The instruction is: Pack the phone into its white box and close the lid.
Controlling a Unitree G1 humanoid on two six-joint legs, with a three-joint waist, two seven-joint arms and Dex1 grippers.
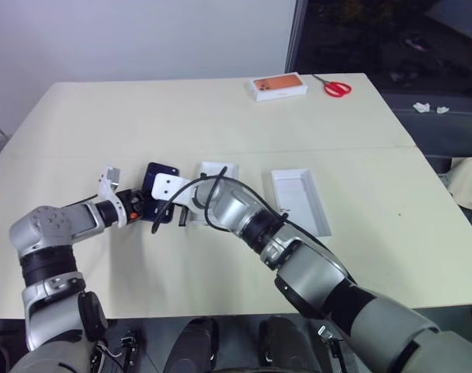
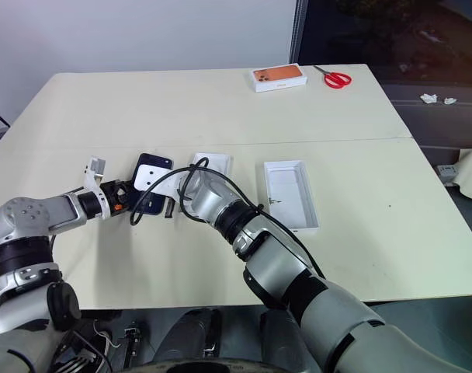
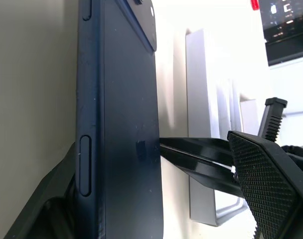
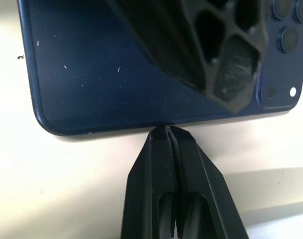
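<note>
While my right gripper [image 4: 167,130], pressed shut, rests against the slim navy glossy phone [image 4: 141,69] on the cream desk [image 1: 220,109], my left gripper [image 3: 161,149], spread wide, should straddle its edge squarely before closing.

Head pair high over the table [image 1: 220,116]; both wrist views close on the phone [image 4: 116,64].

I see my right claw [image 4: 167,130] pressed fully shut, its arm reaching across toward my left side and angled downward. My left claw [image 1: 137,203] (fingers spread wide) points forward and inward, meeting it.
</note>
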